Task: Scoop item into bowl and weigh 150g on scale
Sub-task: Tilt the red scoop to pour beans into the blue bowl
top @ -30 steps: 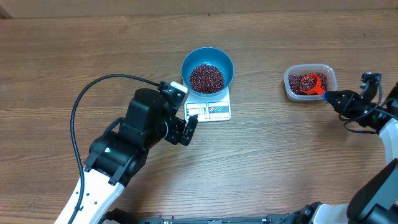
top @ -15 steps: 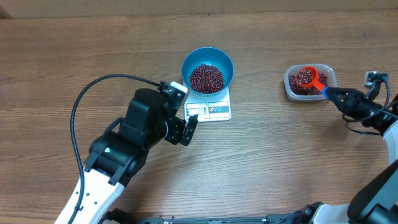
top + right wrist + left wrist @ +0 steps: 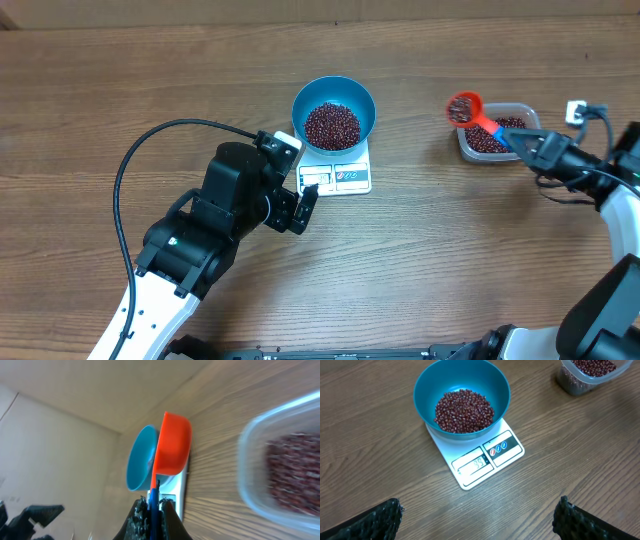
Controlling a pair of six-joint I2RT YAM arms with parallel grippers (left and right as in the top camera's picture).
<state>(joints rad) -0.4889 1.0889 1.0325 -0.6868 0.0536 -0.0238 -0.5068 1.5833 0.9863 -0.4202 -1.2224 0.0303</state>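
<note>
We log the left gripper (image 3: 477, 521) released, jaws wide, just short of the scale (image 3: 487, 457); on it sits the blue bowl (image 3: 427, 390) with beans (image 3: 464, 410) heaped inside. Beyond, the right gripper (image 3: 152, 506) is clenched on the bean-filled orange scoop (image 3: 464, 106) at the corner of the clear tub (image 3: 531, 116)
</note>
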